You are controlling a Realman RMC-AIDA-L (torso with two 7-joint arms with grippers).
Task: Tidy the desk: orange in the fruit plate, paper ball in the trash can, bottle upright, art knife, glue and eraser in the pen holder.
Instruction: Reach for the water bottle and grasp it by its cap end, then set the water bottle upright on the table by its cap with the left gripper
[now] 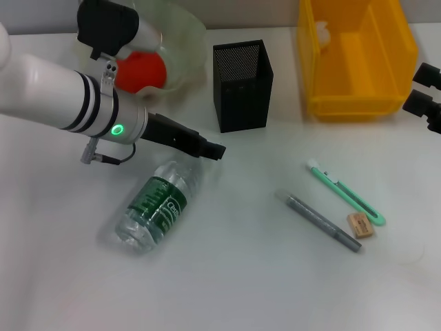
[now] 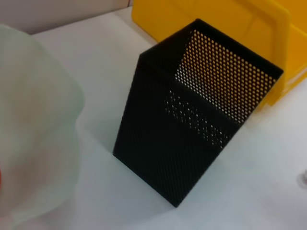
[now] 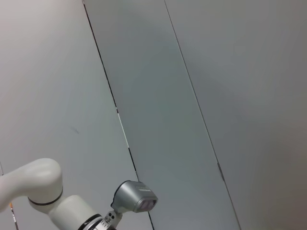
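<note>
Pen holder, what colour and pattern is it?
Black perforated mesh pen holder, clearest in the left wrist view.

White desk [image 1: 227, 289] surface, matte, carrying the items. Grey wall panels [image 3: 201, 96] in the right wrist view, divided by thin dark vertical seams [image 3: 111, 96].

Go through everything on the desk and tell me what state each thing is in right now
Orange: in the fruit plate.
Bottle: lying on its side, cap toward the left hand.
Pen holder: upright, looks empty.
Yellow bin: something white in its back corner, likely the paper ball.
Art knife: lying flat on the desk.
Glue: lying flat beside the knife.
Eraser: on the desk, against the knife's end.
Right hand: parked at the edge.
</note>
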